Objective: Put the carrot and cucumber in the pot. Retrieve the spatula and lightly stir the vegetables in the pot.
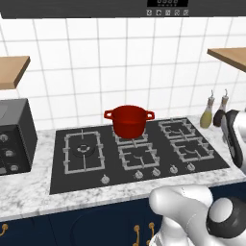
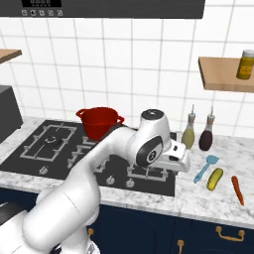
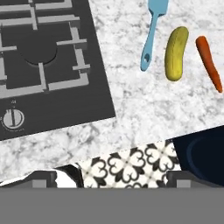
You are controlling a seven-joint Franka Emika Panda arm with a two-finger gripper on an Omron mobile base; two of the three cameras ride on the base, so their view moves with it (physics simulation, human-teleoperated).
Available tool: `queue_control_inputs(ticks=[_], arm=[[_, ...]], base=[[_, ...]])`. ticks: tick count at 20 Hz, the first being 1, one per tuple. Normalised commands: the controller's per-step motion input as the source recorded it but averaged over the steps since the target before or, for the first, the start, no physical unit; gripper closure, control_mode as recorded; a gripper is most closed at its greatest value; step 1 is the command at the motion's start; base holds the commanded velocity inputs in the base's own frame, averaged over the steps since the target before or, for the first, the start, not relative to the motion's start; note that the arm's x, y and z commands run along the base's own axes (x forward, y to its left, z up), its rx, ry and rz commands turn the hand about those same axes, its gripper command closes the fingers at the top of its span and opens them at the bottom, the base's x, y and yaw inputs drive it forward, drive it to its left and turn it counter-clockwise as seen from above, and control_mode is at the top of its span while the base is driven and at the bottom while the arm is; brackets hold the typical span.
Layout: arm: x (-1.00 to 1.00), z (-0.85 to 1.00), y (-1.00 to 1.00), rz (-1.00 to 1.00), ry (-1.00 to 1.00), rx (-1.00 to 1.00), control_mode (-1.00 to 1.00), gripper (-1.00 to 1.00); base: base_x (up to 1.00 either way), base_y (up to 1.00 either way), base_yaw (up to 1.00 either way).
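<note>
Hand [image 2: 181, 159] wide, empty, hovering over the surface [image 2: 218, 198] at the hob's right edge. Carrot [image 3: 208, 63], cucumber [image 3: 176, 53] and spatula [image 3: 153, 33] lie side by side to its right, well apart from it, long axes roughly parallel. Cucumber lies between the other two. Pot [image 2: 99, 122] sits on a rear burner, to the hand's left.
</note>
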Motion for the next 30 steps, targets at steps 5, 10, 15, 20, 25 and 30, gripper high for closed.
queue_control_inputs(ticks=[5, 10, 15, 20, 25, 30], arm=[[0.19, -0.12, -0.42, -0.01, 0.00, 0.00, -1.00, -1.00], [0.33, -0.26, -0.42, 0.00, 0.00, 0.00, -1.00, -1.00], [0.38, -0.27, -0.58, 0.00, 0.00, 0.04, -1.00, -1.00], [0.06, -0.16, -0.67, 0.00, 0.04, 0.02, -1.00, -1.00], [0.00, -0.23, -0.78, 0.00, 0.06, 0.00, -1.00, -1.00], [-0.01, -0.02, -0.91, 0.00, -0.04, 0.03, -1.00, -1.00]], base=[[0.00, 0.00, 0.00], [0.00, 0.00, 0.00], [0.00, 0.00, 0.00], [0.00, 0.00, 0.00], [0.00, 0.00, 0.00], [0.00, 0.00, 0.00]])
